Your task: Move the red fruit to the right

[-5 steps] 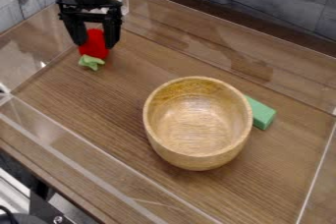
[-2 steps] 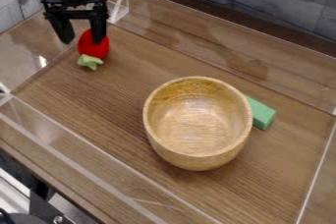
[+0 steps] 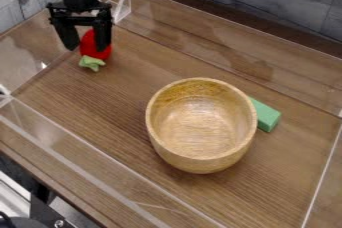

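The red fruit (image 3: pixel 92 45) is small, with a light green leafy cap (image 3: pixel 94 63) resting on the wooden table at the far left. My black gripper (image 3: pixel 83 40) points down over it and is open. Its two fingers (image 3: pixel 63 34) stand on either side of the fruit's upper part, with the fruit showing nearer the right finger. I cannot tell whether either finger touches the fruit.
A large wooden bowl (image 3: pixel 201 158) stands right of centre, with a flat green block (image 3: pixel 267 117) beside its right rim. Clear plastic walls (image 3: pixel 40 72) ring the table, one of them close to the fruit's left.
The gripper sits slightly further left over the fruit than a second ago. Its jaws are still open and the fruit has not moved.
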Action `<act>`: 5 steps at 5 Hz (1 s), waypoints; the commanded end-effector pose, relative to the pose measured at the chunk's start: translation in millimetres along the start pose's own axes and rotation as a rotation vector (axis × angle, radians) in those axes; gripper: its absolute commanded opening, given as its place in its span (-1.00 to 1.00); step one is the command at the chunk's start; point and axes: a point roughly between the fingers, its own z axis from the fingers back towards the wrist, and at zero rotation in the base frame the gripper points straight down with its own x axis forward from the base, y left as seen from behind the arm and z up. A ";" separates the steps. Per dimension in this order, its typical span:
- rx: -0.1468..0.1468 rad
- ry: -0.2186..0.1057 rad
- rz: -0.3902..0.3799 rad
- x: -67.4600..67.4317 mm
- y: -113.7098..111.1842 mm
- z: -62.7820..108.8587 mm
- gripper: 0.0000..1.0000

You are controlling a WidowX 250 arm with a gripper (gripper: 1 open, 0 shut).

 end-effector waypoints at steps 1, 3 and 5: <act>0.028 -0.060 -0.083 -2.4 -7.4 33.8 1.00; 0.028 -0.056 -0.177 5.4 -14.3 44.9 1.00; 0.021 -0.076 -0.130 7.0 -21.5 49.7 -1.00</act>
